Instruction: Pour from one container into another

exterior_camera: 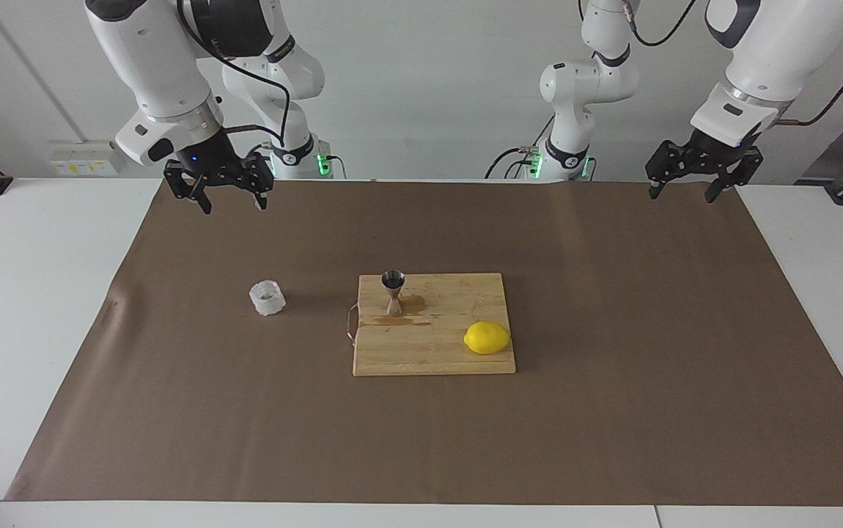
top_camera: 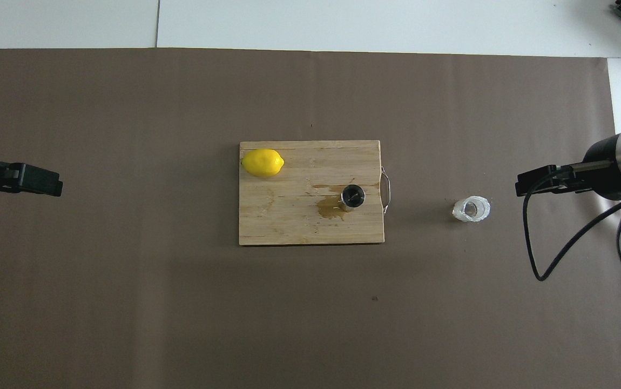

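Grippers first, since they sit nearest us: our right gripper (exterior_camera: 231, 196) hangs in the air over the brown mat (exterior_camera: 612, 411) at our right arm's end, fingers spread wide apart and nothing between them; our left gripper (exterior_camera: 687, 185) hangs over the mat's left edge at the left arm's end, fingers likewise spread and empty; both arms wait, well clear of everything on the table. Out from the right gripper, toward the table's middle, we find the clear cup (exterior_camera: 267, 298) standing on the mat, open mouth up, frosted faceted walls, well apart from the gripper's tips; alongside it, toward the left gripper, lies the wooden cutting board (exterior_camera: 458, 359), its wire handle on the edge facing the cup; the steel jigger (exterior_camera: 393, 292) stands upright on the board near that handle edge, a wet brown stain (exterior_camera: 410, 312) spread on the wood at its foot. Farther out, we reach the lemon (exterior_camera: 487, 337), lying on the board's corner toward the left gripper.
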